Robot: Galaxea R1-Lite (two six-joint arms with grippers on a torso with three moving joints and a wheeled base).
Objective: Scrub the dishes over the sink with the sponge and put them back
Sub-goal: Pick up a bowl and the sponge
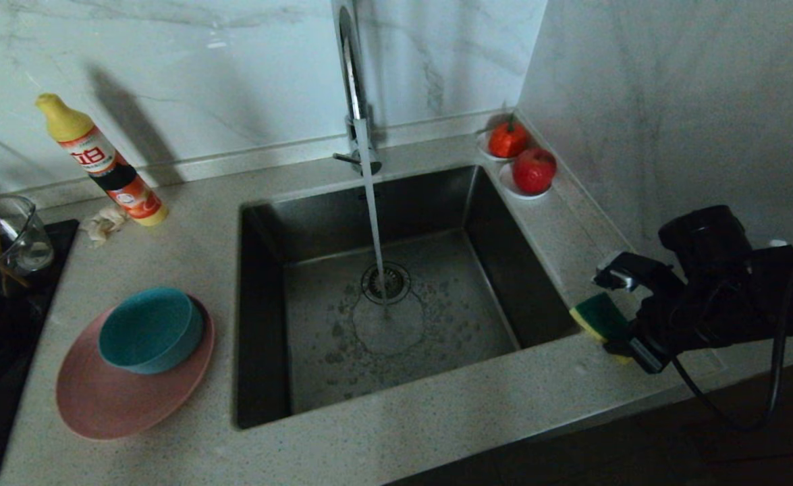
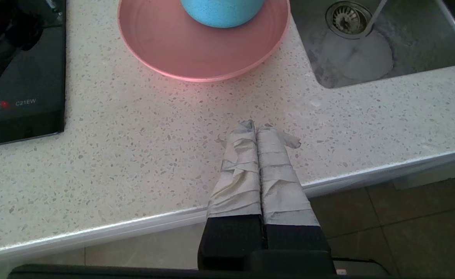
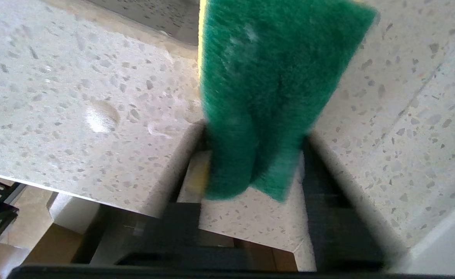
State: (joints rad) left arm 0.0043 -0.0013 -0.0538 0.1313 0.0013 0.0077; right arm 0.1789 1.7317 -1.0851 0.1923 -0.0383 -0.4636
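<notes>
Our left hand sat pressed shut and idle over the worktop edge, the plate and bowl just beyond its tips. Right of the sink, our right hand had the sponge pinched between its fingers. We judged the pickup under way; next came lifting it toward the dishes.

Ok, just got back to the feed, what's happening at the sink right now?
The right gripper is squeezing the sponge on the counter at the sink's right edge. Water runs from the faucet into the basin. The bowl sits on the pink plate, untouched. The left gripper is shut, parked at the counter's front edge.
</notes>
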